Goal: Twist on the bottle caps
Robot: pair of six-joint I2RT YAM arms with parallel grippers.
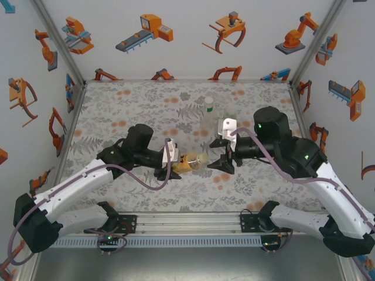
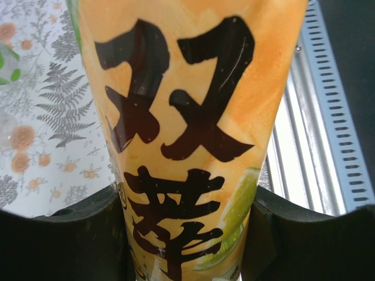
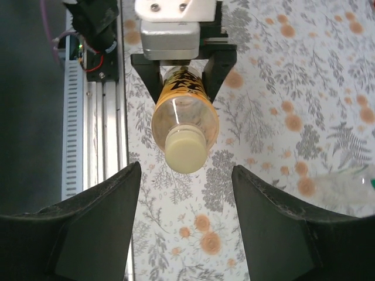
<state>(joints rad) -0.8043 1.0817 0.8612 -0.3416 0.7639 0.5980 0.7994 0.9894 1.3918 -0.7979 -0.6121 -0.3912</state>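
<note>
- Left pincer (image 2: 187, 252) is clamped tight on the tall clear plastic bottle with the orange label (image 2: 193, 117), black characters bold across it, fingers pressed against both sides.
- That bottle is held on its side over the floral-patterned bench (image 1: 117, 111), neck pointing toward the right arm.
- A pale yellow round plastic cap (image 3: 186, 151) sits on its mouth; how tightly, I cannot tell.
- Right pincer (image 1: 219, 155) faces the cap head-on, jaws spread wide and gripping nothing, with the cap just ahead of its fingertips and not touching.
- Further back, a slim colourless plastic bottle (image 1: 207, 120) stands upright on the bench, a white cap (image 1: 209, 100) on top.
</note>
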